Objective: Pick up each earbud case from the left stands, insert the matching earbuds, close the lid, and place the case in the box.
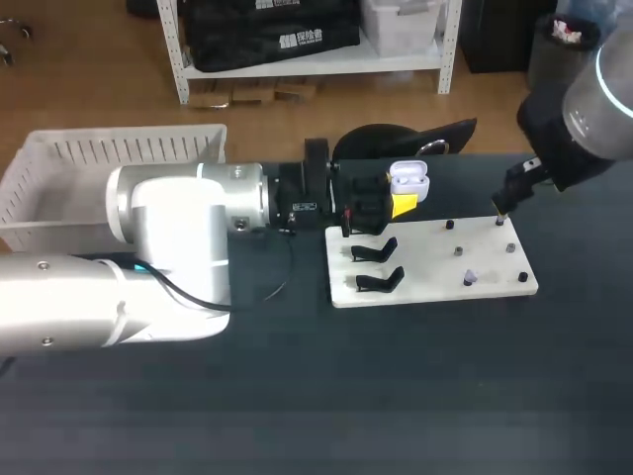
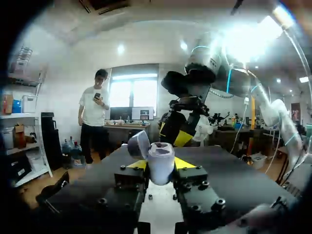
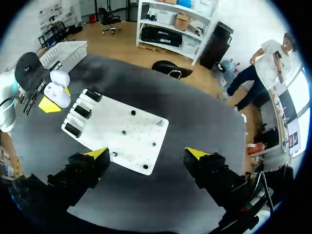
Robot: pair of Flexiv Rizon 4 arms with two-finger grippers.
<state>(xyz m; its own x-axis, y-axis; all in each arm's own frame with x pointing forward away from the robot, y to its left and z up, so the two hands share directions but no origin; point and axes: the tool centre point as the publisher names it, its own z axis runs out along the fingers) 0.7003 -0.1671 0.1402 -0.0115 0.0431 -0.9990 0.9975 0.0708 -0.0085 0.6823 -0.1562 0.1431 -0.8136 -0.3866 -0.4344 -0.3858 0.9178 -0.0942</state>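
Note:
My left gripper (image 2: 160,165) is shut on a white earbud case (image 2: 161,165) whose lid (image 2: 139,144) stands open. In the head view the case (image 1: 408,181) hangs just beyond the far edge of the white board (image 1: 435,289). Two black stands (image 1: 374,249) on the board's left side are bare. Small dark pegs and a pale little piece (image 1: 470,277) sit on its right side. My right gripper (image 3: 146,153) is open with nothing between its fingers, and it hovers above the board's far right corner (image 1: 501,210). From there I see the case (image 3: 57,92) in the left gripper.
A white slatted basket (image 1: 109,158) stands at the table's far left, behind my left arm (image 1: 168,213). A thin dark cable (image 1: 282,282) hangs in a loop from my left arm to its gripper.

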